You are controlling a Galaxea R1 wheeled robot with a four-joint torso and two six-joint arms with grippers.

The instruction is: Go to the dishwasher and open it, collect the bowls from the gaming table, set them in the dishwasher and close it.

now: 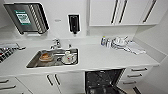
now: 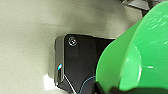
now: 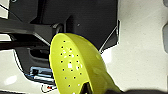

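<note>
- In the head view we face a white kitchen counter (image 1: 100, 58) with one steel sink (image 1: 53, 58) set into its left part.
- We count one dishwasher (image 1: 103, 81), under the counter right of the sink, standing open with its dark inside showing.
- In the sink we see one orange bowl (image 1: 45, 57) at the left and some white dishes (image 1: 67, 57) at the right, apart from each other.
- One tap (image 1: 55, 43) stands just behind the sink; one dark dispenser (image 1: 74, 23) hangs on the far wall above it.
- Far right on the counter lies a cluster of white dishes (image 1: 119, 42) on a cloth; we cannot count them.
- In the left wrist view one bright green bowl (image 2: 140, 55) sits close against the camera; the left claw appears to carry it, but we cannot tell how its fingers stand.
- In the right wrist view one yellow-green perforated bowl (image 3: 75, 71) looms just as close; we cannot tell the right claw's state either.
</note>
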